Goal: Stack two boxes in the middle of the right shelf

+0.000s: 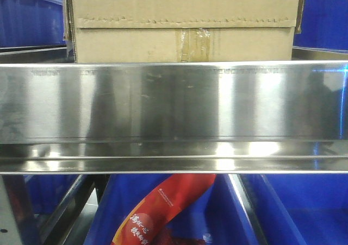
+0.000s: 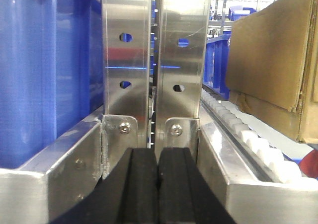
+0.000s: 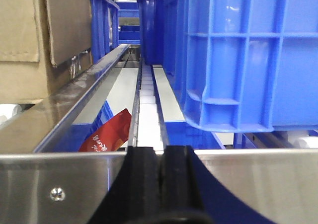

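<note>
Box [image 1: 182,25] upper centre behind shelf rail [image 1: 174,101], left gripper [image 2: 158,184] and right gripper [image 3: 163,182] pads pressed together, holding nothing; risk of clipping rail or blue bin [image 3: 248,55] on reaching in.

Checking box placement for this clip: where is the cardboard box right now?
The cardboard box sits on the steel shelf tier, just behind its shiny front rail in the front view, with blue bins on either side.
</note>
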Controlling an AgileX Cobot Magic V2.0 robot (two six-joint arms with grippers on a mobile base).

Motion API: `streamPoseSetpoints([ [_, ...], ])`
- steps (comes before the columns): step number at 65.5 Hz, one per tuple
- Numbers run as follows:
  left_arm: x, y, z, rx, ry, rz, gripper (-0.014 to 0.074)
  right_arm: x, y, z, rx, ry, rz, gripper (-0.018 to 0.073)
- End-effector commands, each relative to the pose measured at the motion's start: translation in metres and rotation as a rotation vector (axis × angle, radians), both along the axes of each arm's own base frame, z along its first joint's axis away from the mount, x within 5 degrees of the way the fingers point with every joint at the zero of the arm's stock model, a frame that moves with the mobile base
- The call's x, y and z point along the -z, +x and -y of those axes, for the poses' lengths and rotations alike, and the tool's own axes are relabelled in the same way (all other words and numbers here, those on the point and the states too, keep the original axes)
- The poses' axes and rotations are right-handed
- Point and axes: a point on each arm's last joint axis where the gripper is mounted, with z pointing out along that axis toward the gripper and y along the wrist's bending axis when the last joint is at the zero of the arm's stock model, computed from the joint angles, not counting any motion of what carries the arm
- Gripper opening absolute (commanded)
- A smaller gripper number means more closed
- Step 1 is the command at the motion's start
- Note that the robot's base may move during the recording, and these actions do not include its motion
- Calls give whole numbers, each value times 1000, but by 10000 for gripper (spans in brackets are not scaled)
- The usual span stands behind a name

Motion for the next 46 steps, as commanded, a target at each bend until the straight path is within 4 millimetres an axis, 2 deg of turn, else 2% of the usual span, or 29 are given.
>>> streamPoseSetpoints([
  [1,-3,-1,0,-2,-3,28,-111,-2,0,1,11,-16,33,-158],
  [10,-3,-1,0,-2,-3,28,-111,-3,0,2,17,-96,36,-158],
  [46,-3,-1,0,-2,-3,28,-111,-3,0,2,17,-96,36,-158],
])
